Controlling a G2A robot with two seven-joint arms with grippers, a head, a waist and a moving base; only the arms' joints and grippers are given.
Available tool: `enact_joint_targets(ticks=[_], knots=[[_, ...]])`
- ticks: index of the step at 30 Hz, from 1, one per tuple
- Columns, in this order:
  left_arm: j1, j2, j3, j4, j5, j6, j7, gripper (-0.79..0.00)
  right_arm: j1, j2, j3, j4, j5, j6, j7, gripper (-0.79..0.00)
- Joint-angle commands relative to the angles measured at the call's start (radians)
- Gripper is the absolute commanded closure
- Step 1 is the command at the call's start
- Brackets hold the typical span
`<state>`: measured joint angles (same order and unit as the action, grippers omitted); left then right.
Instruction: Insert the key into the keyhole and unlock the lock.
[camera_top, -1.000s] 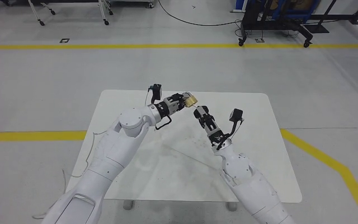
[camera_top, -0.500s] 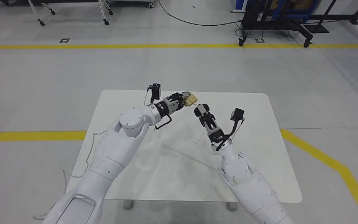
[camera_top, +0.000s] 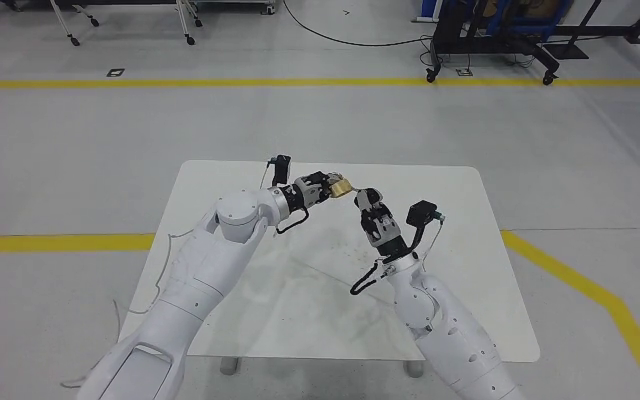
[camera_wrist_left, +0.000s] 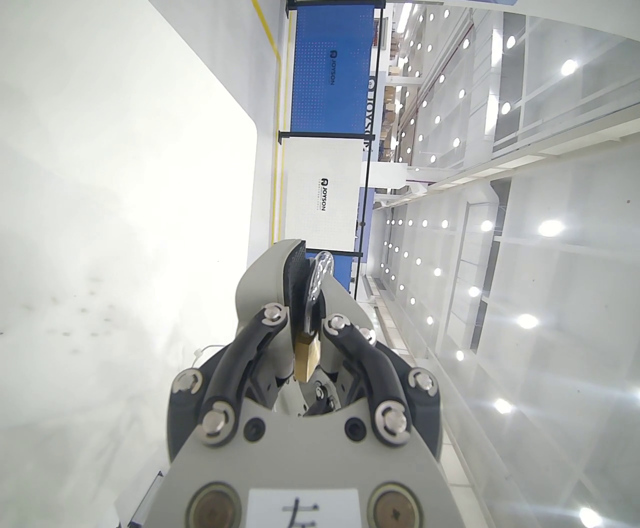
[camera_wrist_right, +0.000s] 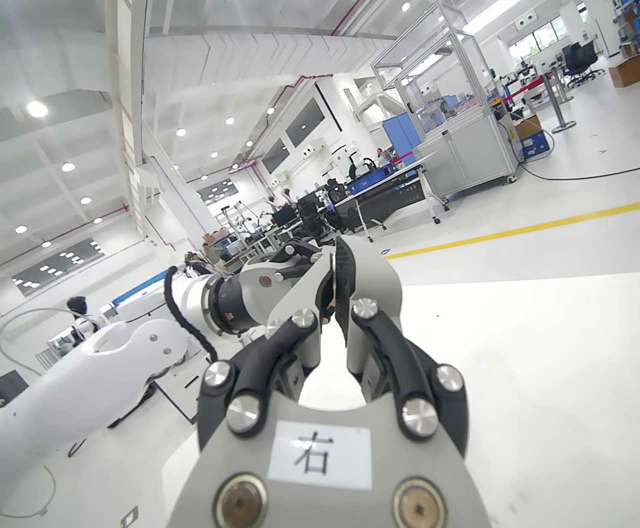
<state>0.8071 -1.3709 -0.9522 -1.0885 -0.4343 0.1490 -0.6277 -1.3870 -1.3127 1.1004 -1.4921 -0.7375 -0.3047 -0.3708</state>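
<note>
Hovering above the far part of the white rectangular table (camera_top: 480, 300), the left gripper (camera_top: 328, 184) is closed tight on a small brass padlock with a silver shackle (camera_wrist_left: 306, 357). In the left wrist view the shackle is pressed between the black finger pads, and the brass body is seen lower down between the finger links. The right gripper (camera_top: 366, 196) is held just beside the padlock, tip towards it, also clear of the tabletop. Its fingers are brought together on a thin flat silver key (camera_wrist_right: 332, 280) (only a narrow edge of it is seen between the pads). Whether the key touches the padlock cannot be told. Compared with a second ago, the right wrist has been rolled, so that a black cable (camera_top: 360, 283) is now looped out beside the right forearm. The padlock has been lowered slightly.
</note>
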Motion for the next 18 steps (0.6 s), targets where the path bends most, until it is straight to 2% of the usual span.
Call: enact_joint_targets(ticks=[1, 18], knots=[[-0.001, -0.001, 0.000, 0.001, 0.002, 0.002, -0.003, 0.000, 0.001, -0.002, -0.003, 0.006, -0.015, 0.010, -0.003, 0.000], [0.000, -0.007, -0.008, 0.006, 0.013, 0.004, -0.016, 0.000, 0.007, -0.015, -0.008, 0.021, -0.037, 0.062, 0.039, 0.000]])
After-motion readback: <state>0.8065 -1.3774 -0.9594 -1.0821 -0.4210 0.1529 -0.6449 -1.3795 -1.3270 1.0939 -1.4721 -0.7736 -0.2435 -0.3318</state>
